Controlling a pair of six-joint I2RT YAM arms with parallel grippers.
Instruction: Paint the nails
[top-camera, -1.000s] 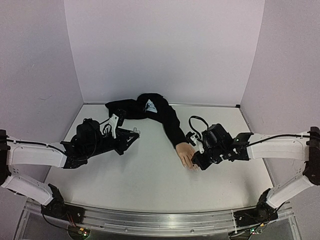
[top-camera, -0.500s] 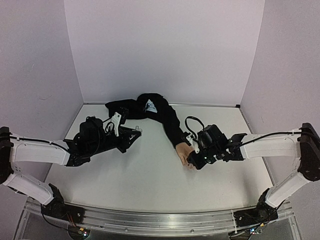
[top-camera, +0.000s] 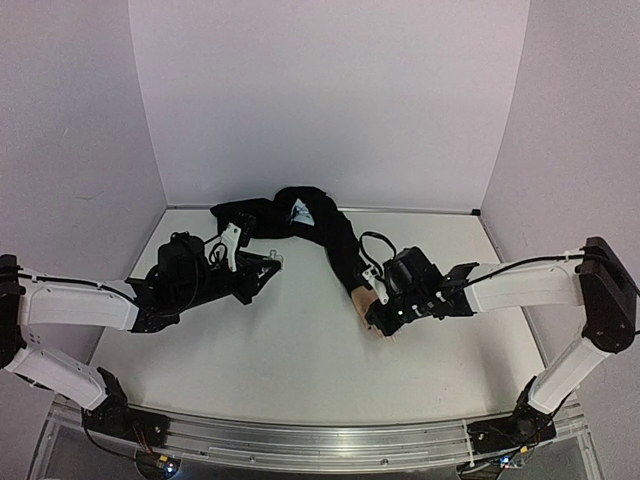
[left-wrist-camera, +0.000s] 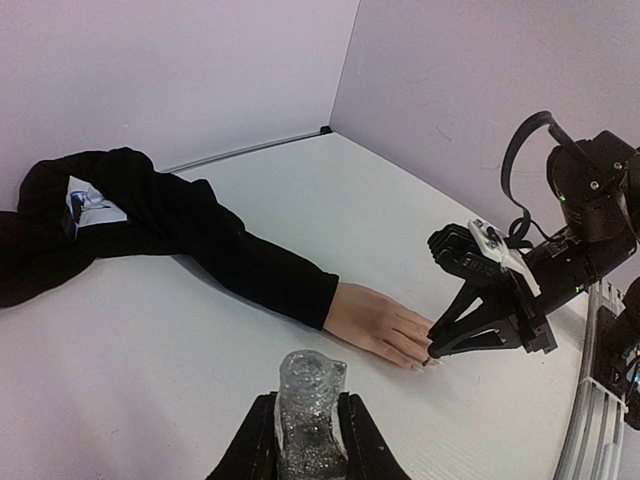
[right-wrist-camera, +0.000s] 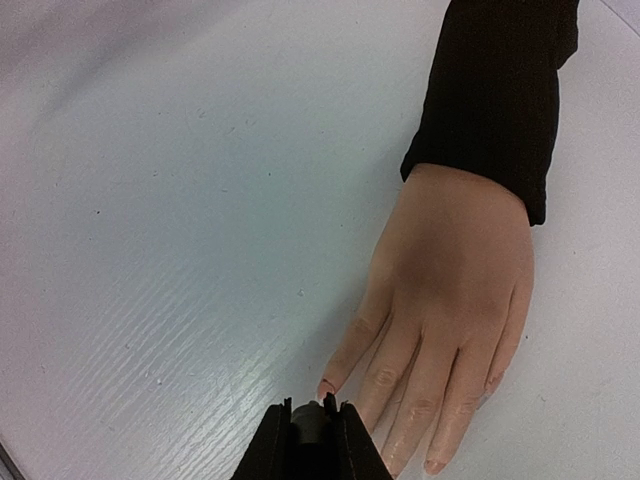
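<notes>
The mannequin hand (top-camera: 366, 301) lies palm down on the white table, its black sleeve (top-camera: 335, 240) running to the back. Its pale nails (right-wrist-camera: 327, 388) tip the fingers; the ones nearest my jaws are partly hidden. My right gripper (top-camera: 386, 327) is shut on a small dark brush cap (right-wrist-camera: 312, 427) and sits right at the fingertips, beside the outer finger's nail. It also shows in the left wrist view (left-wrist-camera: 436, 350). My left gripper (left-wrist-camera: 308, 412) is shut on an uncapped clear bottle (left-wrist-camera: 310, 395) of glittery polish, held upright left of the hand (left-wrist-camera: 378, 325).
The bunched black sleeve cloth (top-camera: 265, 215) with a white label lies at the back of the table. Purple walls close the back and both sides. A metal rail (top-camera: 300, 445) runs along the near edge.
My right gripper has moved left with the cap, from beside the fingertips to over them. The left arm has shifted slightly toward the back.
</notes>
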